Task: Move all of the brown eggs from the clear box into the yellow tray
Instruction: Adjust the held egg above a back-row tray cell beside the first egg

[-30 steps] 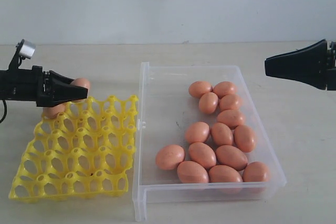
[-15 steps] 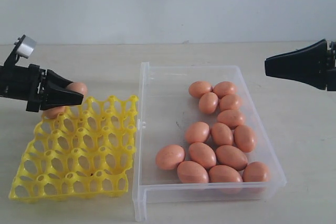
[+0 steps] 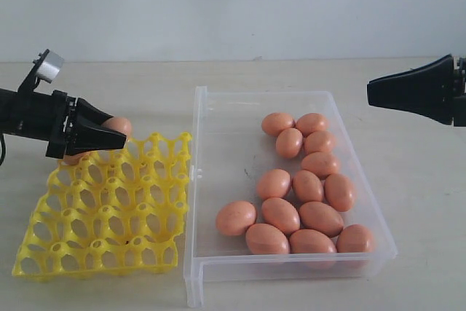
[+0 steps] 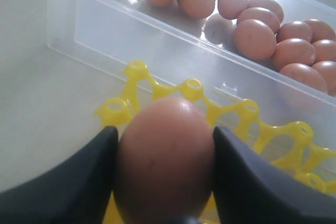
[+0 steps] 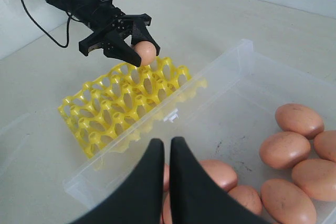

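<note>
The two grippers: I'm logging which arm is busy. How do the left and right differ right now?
The left gripper is shut on a brown egg; the right gripper is shut on nothing. The left gripper hangs over the yellow tray's far edge; the right gripper hangs near the clear box's far right corner. Both have dark fingers.

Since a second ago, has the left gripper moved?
Yes. The left gripper, shut on an egg, has edged slightly right, toward the box, over the tray's far edge.

Bright, even light, faint soft shadows, white glare inside the clear box [image 4: 173, 45], blurry close foreground.
</note>
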